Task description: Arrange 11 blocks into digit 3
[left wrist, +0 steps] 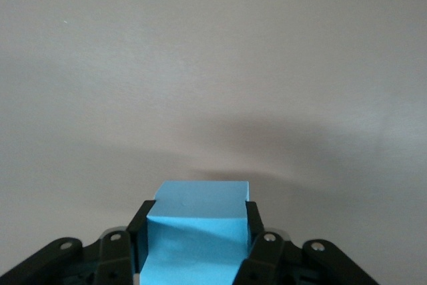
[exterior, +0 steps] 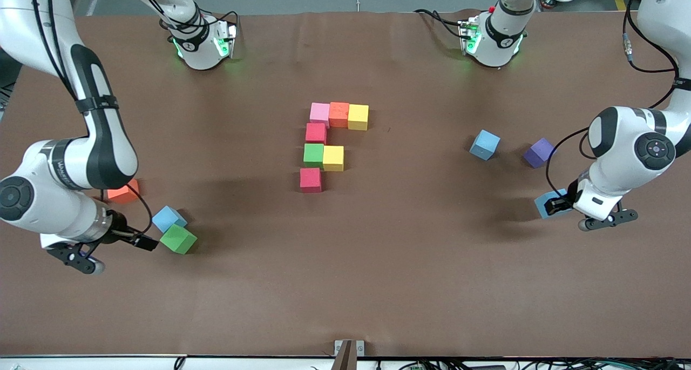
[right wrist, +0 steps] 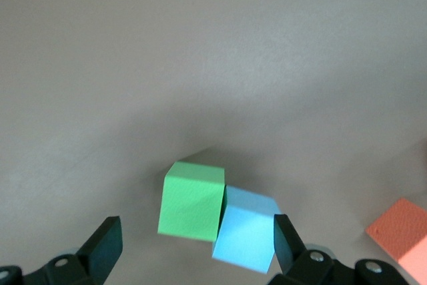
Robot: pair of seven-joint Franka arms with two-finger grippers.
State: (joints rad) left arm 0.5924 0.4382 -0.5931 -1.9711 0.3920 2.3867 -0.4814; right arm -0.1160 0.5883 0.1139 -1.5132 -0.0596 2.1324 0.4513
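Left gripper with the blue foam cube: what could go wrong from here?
1. The left gripper is shut on a blue foam cube gripped near its end; the cube may twist or slip in transit.
2. Setting it beside the yellow foam cube could nudge the packed cubes out of line.
3. The open right gripper faces a green foam cube touching a light blue one; closing may drag both.

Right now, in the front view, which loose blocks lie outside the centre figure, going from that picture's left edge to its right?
Orange block → blue block → green block → blue block → purple block → blue block held in the left claw.
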